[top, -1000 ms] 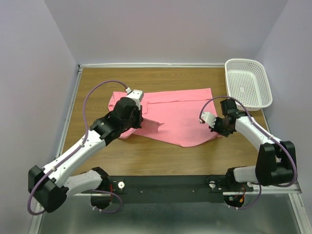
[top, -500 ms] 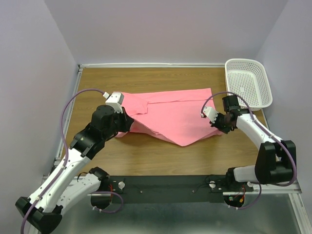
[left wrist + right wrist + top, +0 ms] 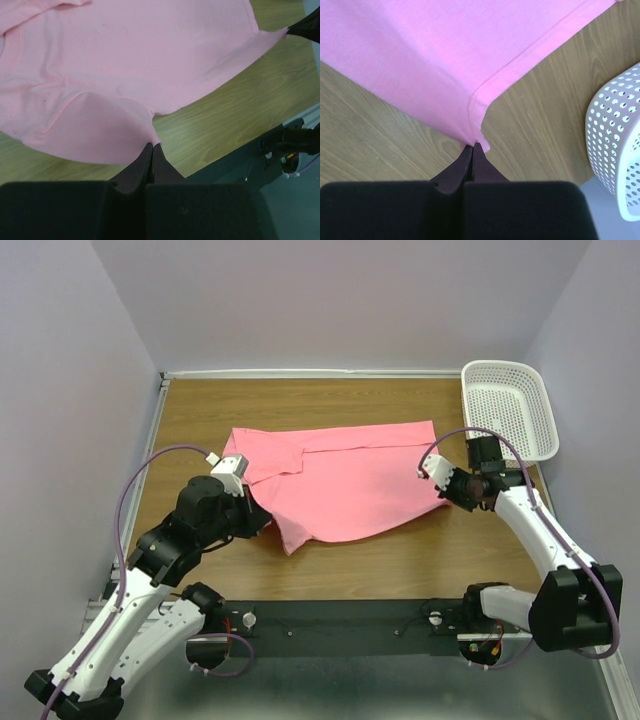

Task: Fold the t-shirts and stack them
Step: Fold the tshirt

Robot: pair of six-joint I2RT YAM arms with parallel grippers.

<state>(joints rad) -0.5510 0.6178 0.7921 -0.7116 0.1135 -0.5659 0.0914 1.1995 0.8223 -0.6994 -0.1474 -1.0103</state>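
The left pincer (image 3: 152, 146) is clamped on the near left corner of the salmon-pink t-shirt (image 3: 350, 480). The right pincer (image 3: 472, 146) is clamped on its right corner. The shirt lies spread across the middle of the desk (image 3: 400, 560), and a white perforated basket (image 3: 508, 410) sits far right.

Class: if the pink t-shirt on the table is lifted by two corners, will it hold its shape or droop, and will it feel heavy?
Probably droops: the t-shirt creases into soft folds where a corner is pinched. Likely light: the cloth looks thin and lies flat on the table. Pushed, it would probably bunch, not slide.
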